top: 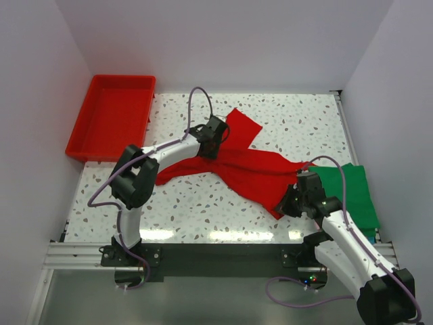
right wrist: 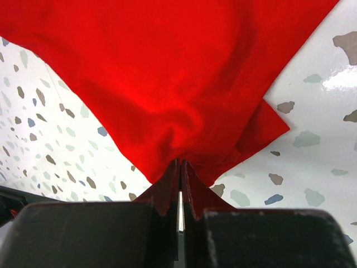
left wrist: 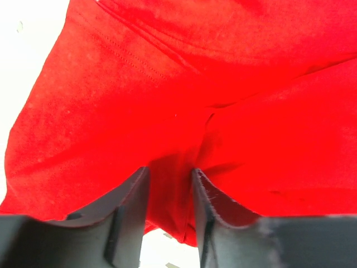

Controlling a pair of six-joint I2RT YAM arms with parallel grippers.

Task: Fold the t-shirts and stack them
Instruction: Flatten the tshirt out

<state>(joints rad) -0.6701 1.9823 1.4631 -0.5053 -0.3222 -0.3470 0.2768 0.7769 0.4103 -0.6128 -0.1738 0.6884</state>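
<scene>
Your plain bright red cloth t-shirt (top: 250,169) lies unfolded and rumpled across the middle of the white, speckled stone-pattern surface (top: 203,210), one sleeve reaching toward the far side and a long fold trailing to the left. Your left gripper (left wrist: 168,174) is down on the far-left part of that red t-shirt; its fingers (left wrist: 131,195) stand a little apart with a ridge of the red cloth filling the gap and touching both, but you cannot tell whether they actually clamp it. Your right gripper (right wrist: 181,163) is clenched tight on the near-right corner of the red t-shirt, the cloth gathering into creases at its tips and a folded edge lying flat just beside it. A folded green cloth t-shirt (top: 352,193) rests at the right edge of the surface, just beyond your right arm and touching the red cloth's tip. A rigid red plastic tray (top: 111,118) sits at the far-left corner. Plain white walls (top: 230,40) close in three sides, and a metal rail (top: 74,254) runs along the near edge.
</scene>
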